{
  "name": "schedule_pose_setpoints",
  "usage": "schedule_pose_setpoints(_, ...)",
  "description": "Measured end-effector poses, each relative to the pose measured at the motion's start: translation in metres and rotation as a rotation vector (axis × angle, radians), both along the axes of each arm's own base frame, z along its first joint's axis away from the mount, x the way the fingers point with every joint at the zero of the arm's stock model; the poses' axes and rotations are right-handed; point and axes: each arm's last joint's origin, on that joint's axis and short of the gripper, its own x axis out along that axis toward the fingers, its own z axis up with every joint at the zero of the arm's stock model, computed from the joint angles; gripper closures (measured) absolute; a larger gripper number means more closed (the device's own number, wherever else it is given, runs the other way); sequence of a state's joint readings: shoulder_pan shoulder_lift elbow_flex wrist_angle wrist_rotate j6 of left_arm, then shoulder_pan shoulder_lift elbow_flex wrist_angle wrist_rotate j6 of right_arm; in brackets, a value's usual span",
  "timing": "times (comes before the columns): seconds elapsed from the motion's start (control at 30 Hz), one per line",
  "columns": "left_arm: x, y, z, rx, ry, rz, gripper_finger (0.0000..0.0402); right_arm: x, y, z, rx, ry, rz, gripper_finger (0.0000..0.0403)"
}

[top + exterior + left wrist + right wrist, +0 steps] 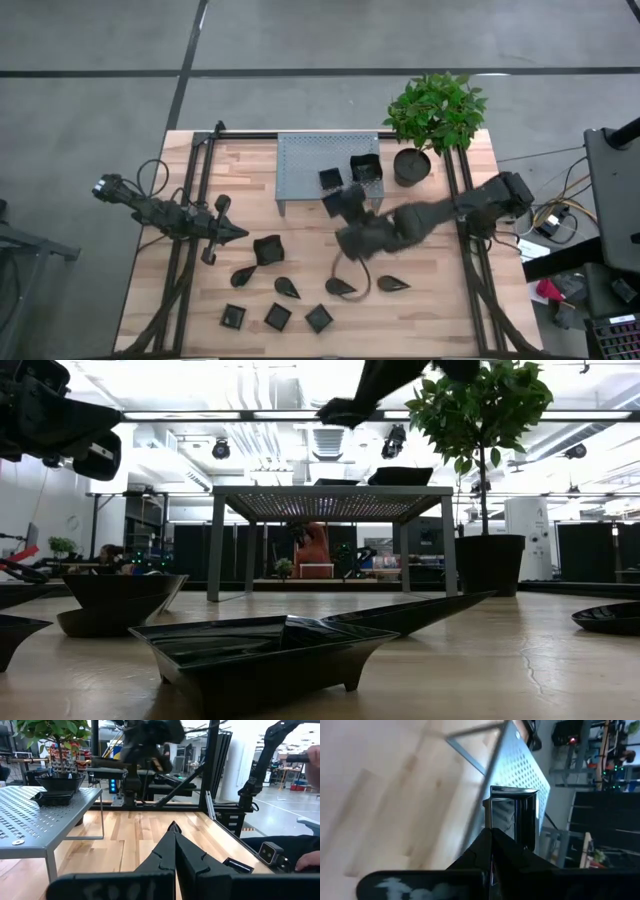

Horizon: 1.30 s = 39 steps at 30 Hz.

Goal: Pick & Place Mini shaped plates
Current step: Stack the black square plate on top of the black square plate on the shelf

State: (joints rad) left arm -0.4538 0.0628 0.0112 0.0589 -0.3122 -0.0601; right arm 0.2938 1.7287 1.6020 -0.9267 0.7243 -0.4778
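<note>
Right claw [345, 205] clenched on a square mini plate [512, 820], raised beside the grey perforated stand [300, 165]. Left claw [238, 232] clenched, empty, above the counter [440, 300].

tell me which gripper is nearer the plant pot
Right. The right gripper, shut on a plate, is by the stand's front edge, near the pot. The left gripper waits shut, across the table.
</note>
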Motion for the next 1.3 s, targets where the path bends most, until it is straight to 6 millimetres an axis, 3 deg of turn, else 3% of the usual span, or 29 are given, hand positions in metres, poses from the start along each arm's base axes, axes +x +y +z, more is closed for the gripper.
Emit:
schedule_pose_setpoints(0.27, 0.000, 0.000, 0.000, 0.000, 0.001, 0.000, 0.0401, 0.014, -0.063, 0.000, 0.084, 0.015, -0.066, 0.0394)
schedule_pose_setpoints(0.47, 0.000, 0.000, 0.000, 0.000, 0.001, 0.000, 0.0401, 0.020, -0.093, -0.003, 0.146, 0.017, -0.074, 0.0394)
schedule_pose_setpoints(1.3, 0.000, 0.000, 0.000, 0.000, 0.001, 0.000, 0.0401, 0.031, -0.110, -0.025, 0.180, 0.055, -0.141, 0.0394)
